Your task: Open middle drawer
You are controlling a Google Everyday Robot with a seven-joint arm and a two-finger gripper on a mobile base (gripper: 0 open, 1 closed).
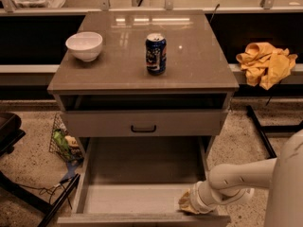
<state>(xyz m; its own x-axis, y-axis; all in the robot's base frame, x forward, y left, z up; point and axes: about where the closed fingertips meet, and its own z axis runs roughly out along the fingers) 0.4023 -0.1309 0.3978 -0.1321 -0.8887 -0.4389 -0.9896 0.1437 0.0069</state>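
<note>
The middle drawer [142, 174] stands pulled far out of the grey cabinet, with its plain grey inside showing and nothing in it. Its front lies along the bottom edge of the view, and its handle is out of sight. My gripper [188, 205] is at the drawer's front right corner, just inside the front panel, on the end of my white arm [236, 176], which comes in from the right. The drawer above [180, 123] is shut and has a small black bar handle [143, 128].
A white bowl [84, 45] and a blue soda can [155, 53] stand on the cabinet top. A yellow cloth [265, 63] lies on the ledge at right. A wire basket with packets [64, 143] sits on the floor at left, beside a dark chair part [7, 131].
</note>
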